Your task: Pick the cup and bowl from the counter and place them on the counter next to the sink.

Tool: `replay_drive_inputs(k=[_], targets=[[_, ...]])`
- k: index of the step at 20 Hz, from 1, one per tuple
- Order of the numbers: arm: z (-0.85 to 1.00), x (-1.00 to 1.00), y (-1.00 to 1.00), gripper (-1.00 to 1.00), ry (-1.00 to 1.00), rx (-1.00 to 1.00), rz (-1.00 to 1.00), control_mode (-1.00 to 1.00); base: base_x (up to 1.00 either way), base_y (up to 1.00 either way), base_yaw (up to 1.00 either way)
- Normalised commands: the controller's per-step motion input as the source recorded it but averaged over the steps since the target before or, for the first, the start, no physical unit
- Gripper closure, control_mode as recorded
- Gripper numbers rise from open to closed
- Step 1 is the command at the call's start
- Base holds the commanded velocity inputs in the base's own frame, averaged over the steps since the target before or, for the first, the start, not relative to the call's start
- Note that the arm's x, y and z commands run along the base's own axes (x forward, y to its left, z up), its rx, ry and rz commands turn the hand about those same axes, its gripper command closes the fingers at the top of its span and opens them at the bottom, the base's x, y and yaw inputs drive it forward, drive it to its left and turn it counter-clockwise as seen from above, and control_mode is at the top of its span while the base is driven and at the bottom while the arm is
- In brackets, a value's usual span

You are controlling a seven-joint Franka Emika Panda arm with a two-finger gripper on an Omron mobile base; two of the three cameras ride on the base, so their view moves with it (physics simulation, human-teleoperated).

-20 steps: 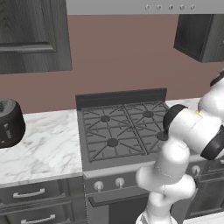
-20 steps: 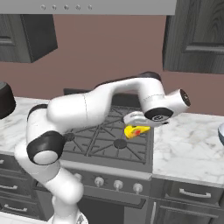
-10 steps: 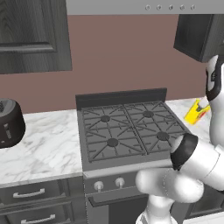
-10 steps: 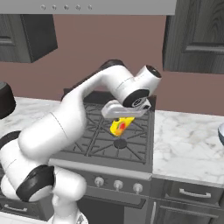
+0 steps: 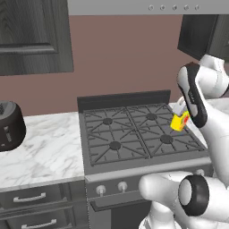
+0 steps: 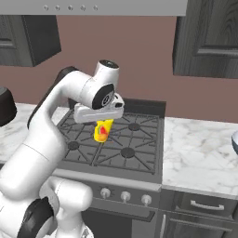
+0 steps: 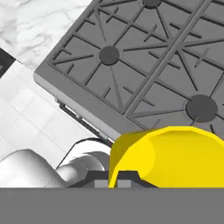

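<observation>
The arm is carrying the cup (image 6: 103, 130) across the gas stove (image 5: 134, 134), which sits between two stretches of white marble surface (image 6: 195, 148). The hand (image 6: 102, 126) is clamped on the cup, holding it tilted and clear of the burner grates, above the left half of the stove in the right base view. In the hand view the cup's yellow wall (image 7: 168, 155) is sitting right up against the fingertips, with the stove's near edge and the floor below it.

The sink cannot be seen from here, so which way to travel cannot be judged from these views. To carry well, the arm should be keeping the cup high above the grates, since the raised iron bars could catch its rim if it dips. The tilt matters little while the cup is empty, yet it should be levelled before lowering so the base meets the marble flat. A pale rim (image 6: 234, 142) at the far right edge of the right base view is probably the bowl, resting on the surface there; it is waiting its turn.
</observation>
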Motion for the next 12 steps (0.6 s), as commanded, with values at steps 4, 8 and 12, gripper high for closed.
replay_drive_inputs(k=[4, 8, 12], targets=[[0.00, 0.05, 0.68, 1.00, 0.09, -0.24, -0.25, -1.00, 0.00, 0.00, 0.00], [0.00, 0.00, 0.63, 1.00, 0.06, -0.23, -0.31, -1.00, 0.00, 0.00, 0.00], [0.00, 0.13, 0.22, 1.00, 0.11, -0.18, -0.39, -1.00, 0.00, 0.00, 0.00]])
